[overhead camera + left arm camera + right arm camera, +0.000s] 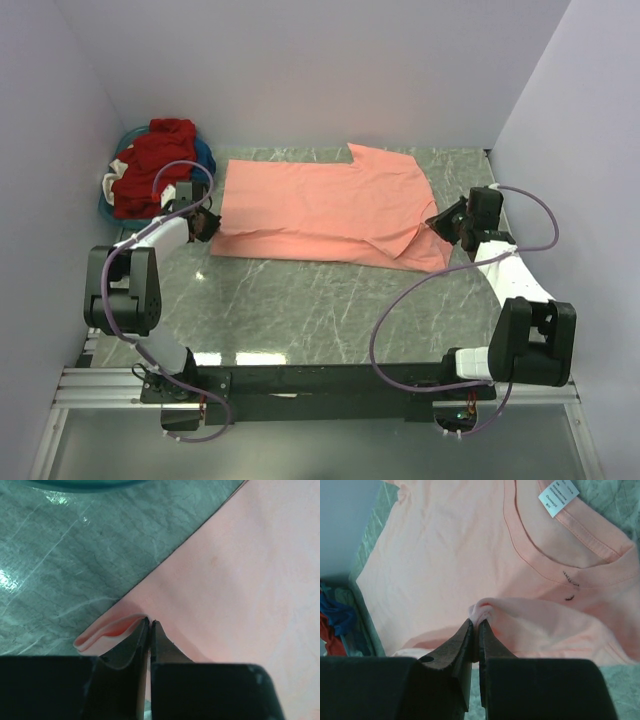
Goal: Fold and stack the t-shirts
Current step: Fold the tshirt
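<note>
The salmon t-shirt (320, 205) lies spread across the far half of the table (300, 310), one side already doubled over; it looks light, thin and limp, so it should sag and crease wherever it is not held, and is best lifted by two well-separated points along an edge or fold rather than by the middle; the left hand (150, 625) is closed to a sliver on the doubled corner at the shirt's left near end, and the right hand (476, 625) is likewise pinched shut on a small peak of cloth near the right end; the overhead view alone shows the whole outline, both arms, and the basket (107, 208) at the far left with its heap of clothes (152, 165) in red, blue and white, probably more shirts; the left wrist view alone shows the two layers in the pinched corner; the right wrist view alone shows the collar (530, 555) and its white label (558, 496) just beyond the grip.
</note>
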You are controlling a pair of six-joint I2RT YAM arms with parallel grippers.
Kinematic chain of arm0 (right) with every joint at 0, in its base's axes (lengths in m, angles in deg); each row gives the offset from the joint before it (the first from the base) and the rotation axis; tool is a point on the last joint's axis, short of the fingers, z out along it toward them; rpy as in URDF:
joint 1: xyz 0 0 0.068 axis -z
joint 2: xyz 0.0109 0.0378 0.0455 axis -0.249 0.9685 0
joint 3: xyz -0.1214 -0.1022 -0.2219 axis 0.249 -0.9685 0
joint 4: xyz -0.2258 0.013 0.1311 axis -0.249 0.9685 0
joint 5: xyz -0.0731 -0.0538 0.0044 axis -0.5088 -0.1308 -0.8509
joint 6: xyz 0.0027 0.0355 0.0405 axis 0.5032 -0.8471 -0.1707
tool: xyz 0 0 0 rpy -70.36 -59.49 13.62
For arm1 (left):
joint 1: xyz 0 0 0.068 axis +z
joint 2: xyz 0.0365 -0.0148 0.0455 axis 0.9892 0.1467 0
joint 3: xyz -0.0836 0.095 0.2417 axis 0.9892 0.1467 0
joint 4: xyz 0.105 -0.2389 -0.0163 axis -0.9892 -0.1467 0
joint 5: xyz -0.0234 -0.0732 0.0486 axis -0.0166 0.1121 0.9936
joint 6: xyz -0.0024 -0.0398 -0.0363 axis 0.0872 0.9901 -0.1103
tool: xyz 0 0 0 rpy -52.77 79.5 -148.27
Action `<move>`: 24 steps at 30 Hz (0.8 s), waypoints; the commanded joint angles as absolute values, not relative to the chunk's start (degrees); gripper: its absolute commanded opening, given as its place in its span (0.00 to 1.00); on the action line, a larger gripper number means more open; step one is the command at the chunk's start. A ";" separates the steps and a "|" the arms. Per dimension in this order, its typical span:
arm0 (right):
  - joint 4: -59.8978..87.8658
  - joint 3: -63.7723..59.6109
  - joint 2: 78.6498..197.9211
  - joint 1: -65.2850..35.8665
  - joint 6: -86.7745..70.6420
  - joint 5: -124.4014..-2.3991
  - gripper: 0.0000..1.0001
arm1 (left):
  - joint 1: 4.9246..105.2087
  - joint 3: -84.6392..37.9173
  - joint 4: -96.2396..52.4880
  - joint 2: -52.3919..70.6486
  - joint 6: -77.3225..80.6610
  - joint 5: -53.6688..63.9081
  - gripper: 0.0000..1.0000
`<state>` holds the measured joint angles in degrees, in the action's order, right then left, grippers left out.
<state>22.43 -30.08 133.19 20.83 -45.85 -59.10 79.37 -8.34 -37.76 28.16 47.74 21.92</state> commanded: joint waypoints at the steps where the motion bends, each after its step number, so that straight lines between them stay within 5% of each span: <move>1: 20.25 -26.74 133.84 21.27 -44.84 -59.53 0.01 | 79.72 -10.95 -35.14 28.91 45.82 20.68 0.07; 24: 21.56 -19.71 143.60 21.45 -44.67 -58.03 0.01 | 81.39 -15.44 -34.70 33.56 45.37 16.90 0.09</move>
